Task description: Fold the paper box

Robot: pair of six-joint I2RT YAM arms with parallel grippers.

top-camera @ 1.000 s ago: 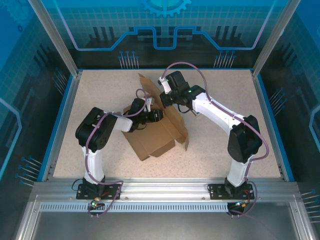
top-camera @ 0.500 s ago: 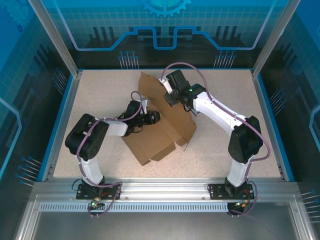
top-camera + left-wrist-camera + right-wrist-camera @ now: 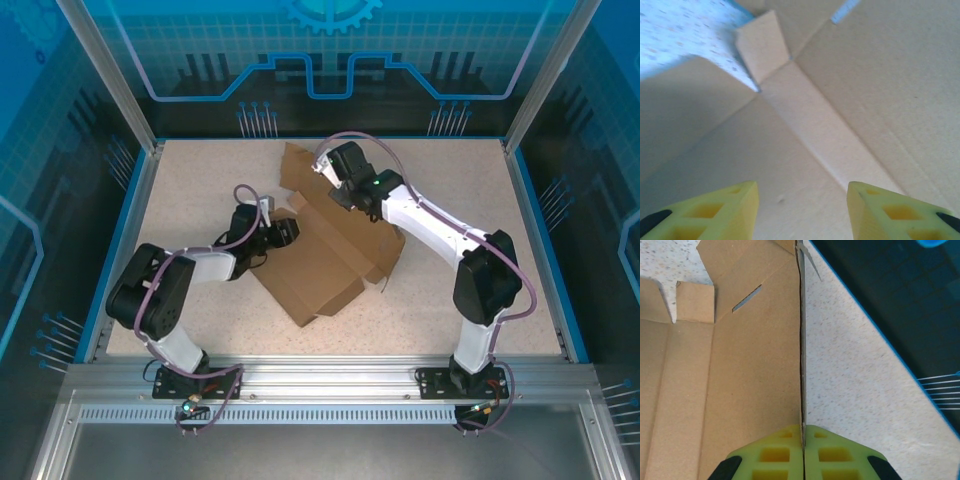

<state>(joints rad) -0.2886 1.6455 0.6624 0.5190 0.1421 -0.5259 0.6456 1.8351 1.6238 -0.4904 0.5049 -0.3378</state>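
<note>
The paper box (image 3: 325, 260) is a brown cardboard sheet with creases and flaps, lying partly folded in the middle of the table. My right gripper (image 3: 338, 192) is at its far edge, shut on an upright flap. In the right wrist view the flap's thin edge (image 3: 801, 355) runs straight up from between the closed yellow fingertips (image 3: 803, 432). My left gripper (image 3: 288, 231) is at the box's left side, open. Its yellow fingers (image 3: 725, 207) stand wide apart over a creased inner panel (image 3: 825, 135) of the paper box, holding nothing.
The speckled table (image 3: 200, 190) is ringed by a blue rim (image 3: 125, 235) and an aluminium frame. A slotted flap (image 3: 747, 297) of the cardboard rises ahead of the right gripper. Bare table (image 3: 860, 380) lies to its right, up to the blue edge.
The left arm has drawn back to the left and up, its gripper sliding off toward the box's left side. The right gripper moved slightly with its flap, and the box spread flatter and shifted right.
</note>
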